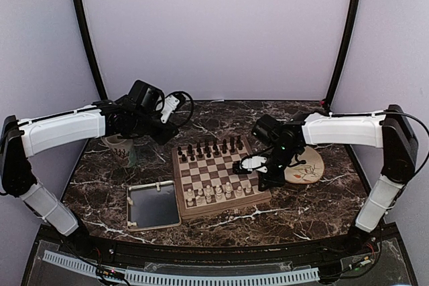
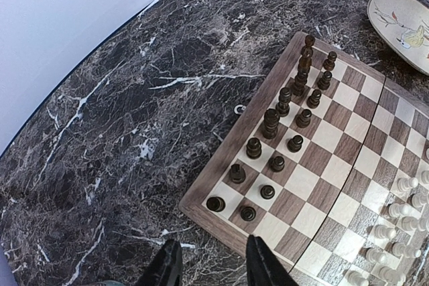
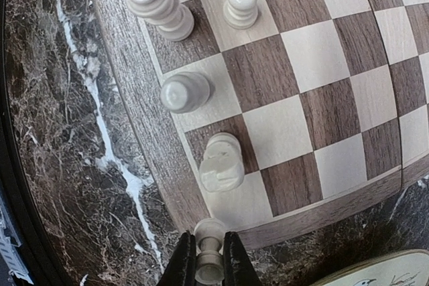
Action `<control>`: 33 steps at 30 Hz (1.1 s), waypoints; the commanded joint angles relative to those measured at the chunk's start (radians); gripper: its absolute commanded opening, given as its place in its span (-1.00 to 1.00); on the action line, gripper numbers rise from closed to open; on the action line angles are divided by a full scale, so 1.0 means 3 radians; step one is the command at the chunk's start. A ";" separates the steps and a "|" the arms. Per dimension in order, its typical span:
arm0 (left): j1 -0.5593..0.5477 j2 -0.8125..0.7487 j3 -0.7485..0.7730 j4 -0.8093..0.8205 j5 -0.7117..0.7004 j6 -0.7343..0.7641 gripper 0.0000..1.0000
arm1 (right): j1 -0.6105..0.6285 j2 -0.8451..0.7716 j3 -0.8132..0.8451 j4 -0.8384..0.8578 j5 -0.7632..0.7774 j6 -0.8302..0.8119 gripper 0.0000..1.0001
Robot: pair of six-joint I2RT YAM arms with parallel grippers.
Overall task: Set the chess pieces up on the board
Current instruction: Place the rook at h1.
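The board (image 1: 218, 167) lies mid-table with dark chess pieces (image 1: 208, 149) in two rows on its far side and cream-white ones (image 1: 218, 192) on its near side. My right gripper (image 1: 265, 182) hangs over the board's near right corner. In the right wrist view it (image 3: 209, 269) is shut on a cream-white piece (image 3: 210, 259), just off the corner square, next to a white knight (image 3: 222, 162). My left gripper (image 2: 213, 266) is open and holds nothing; it hovers over the table by the board's (image 2: 335, 159) far left corner, near the dark pieces (image 2: 271, 124).
A mug (image 1: 122, 147) stands under the left arm. The grey tray (image 1: 153, 205) sits left of the board at the front. The round floral plate (image 1: 307, 165) lies right of the board, just behind the right gripper.
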 commanded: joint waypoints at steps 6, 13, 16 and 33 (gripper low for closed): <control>0.0007 0.0013 0.0020 -0.0063 0.0028 0.0025 -0.30 | 0.0042 0.0126 0.0123 0.0127 0.0057 0.0027 -0.87; 0.0007 0.0041 0.0030 -0.0083 0.0036 0.0032 -0.30 | 0.0046 0.0212 0.0144 0.0164 0.0032 0.0039 -0.86; 0.0005 0.0052 0.0034 -0.0091 0.0034 0.0031 -0.30 | 0.0045 0.0236 0.0139 0.0176 0.0023 0.0046 -0.86; 0.0006 0.0085 0.0043 -0.0110 0.0050 0.0028 -0.30 | 0.0042 0.0210 0.0073 0.0224 0.0135 0.0073 -0.52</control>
